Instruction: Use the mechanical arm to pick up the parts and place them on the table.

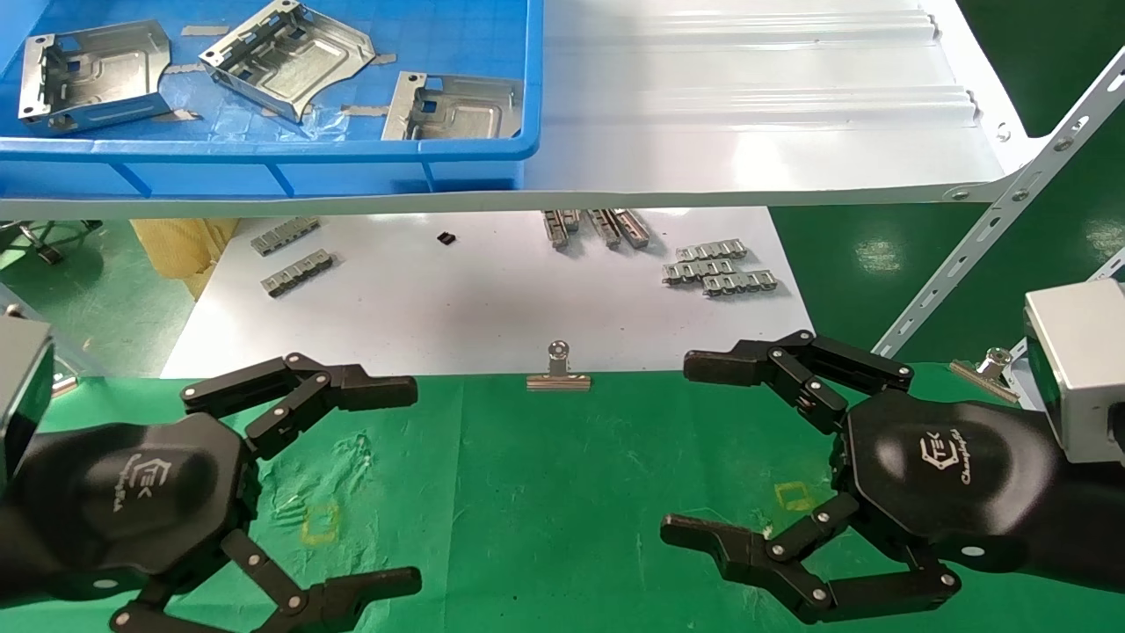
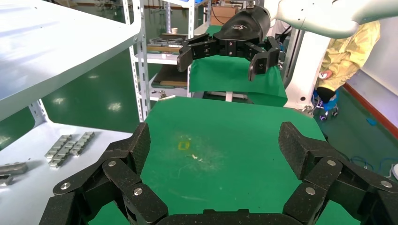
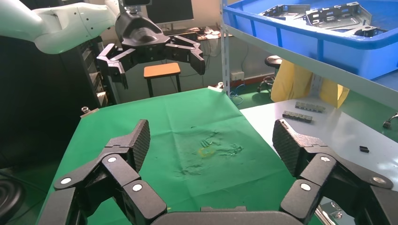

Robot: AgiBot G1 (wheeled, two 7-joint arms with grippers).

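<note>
Three shiny silver parts lie in the blue bin (image 1: pixel 264 149) on the white shelf: one at the left (image 1: pixel 92 75), one in the middle (image 1: pixel 286 57), one at the right (image 1: pixel 453 107). They also show in the right wrist view (image 3: pixel 335 13). My left gripper (image 1: pixel 413 483) hovers open and empty over the left of the green cloth table (image 1: pixel 545 492). My right gripper (image 1: pixel 681 448) hovers open and empty over its right side. Each wrist view shows its own wide-open jaws over bare cloth, the left gripper (image 2: pixel 213 143) and the right gripper (image 3: pixel 211 140).
A white sheet (image 1: pixel 492 299) behind the cloth carries grey link strips (image 1: pixel 721 268) and a small black piece (image 1: pixel 446 238). A silver binder clip (image 1: pixel 558 369) sits at the cloth's far edge, another at the right (image 1: pixel 984 369). A slanted shelf brace (image 1: pixel 993 220) stands on the right.
</note>
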